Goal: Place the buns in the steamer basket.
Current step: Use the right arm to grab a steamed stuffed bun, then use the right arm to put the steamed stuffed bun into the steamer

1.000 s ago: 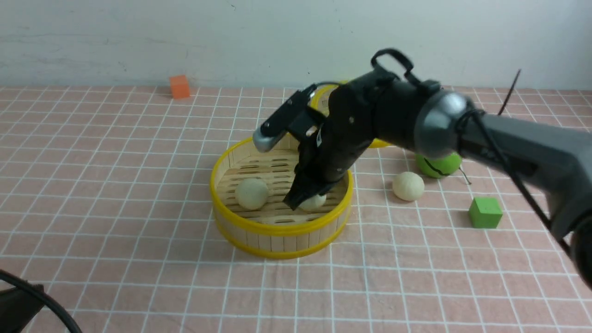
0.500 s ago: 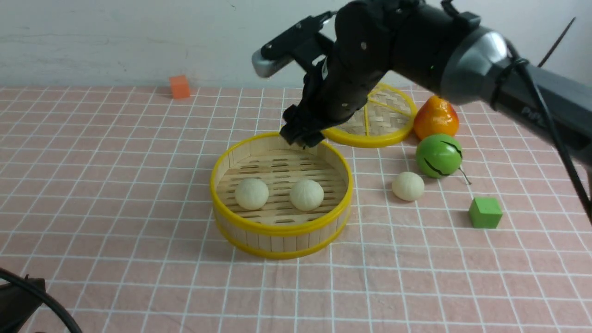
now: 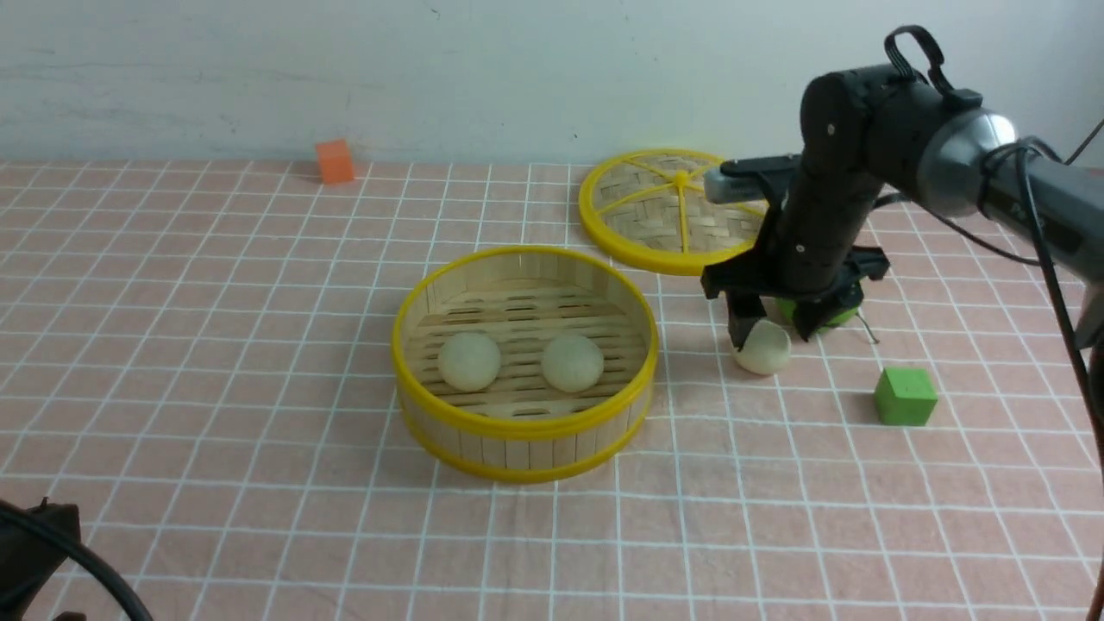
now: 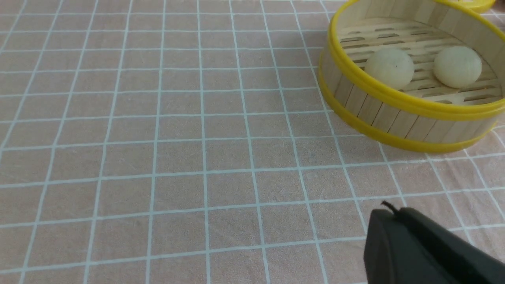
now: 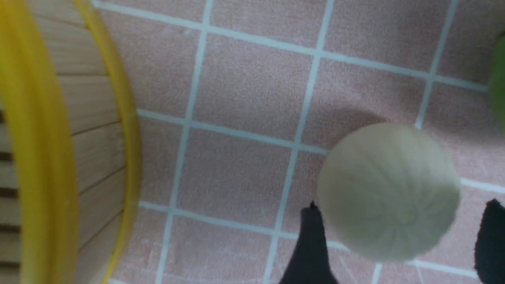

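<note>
Two buns [image 3: 469, 360] down in the steamer basket [image 3: 526, 427]. Straddles the third bun [image 3: 763, 354], toward the surface's [image 3: 216, 345] right edge, with right hand [image 3: 772, 336] spread open (poised for closing). Left hand [image 4: 426, 252] closed, parked near-left.

Matt cloth [image 3: 216, 362], wood-strip steamer basket [image 3: 517, 450] with glossy rim, matt buns [image 3: 470, 360]

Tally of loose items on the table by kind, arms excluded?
Buns: 3
Steamer basket: 1
Lid: 1
Fruits: 2 (green fruit, orange fruit)
Cubes: 2 (green cube, orange cube)
Total: 9
</note>
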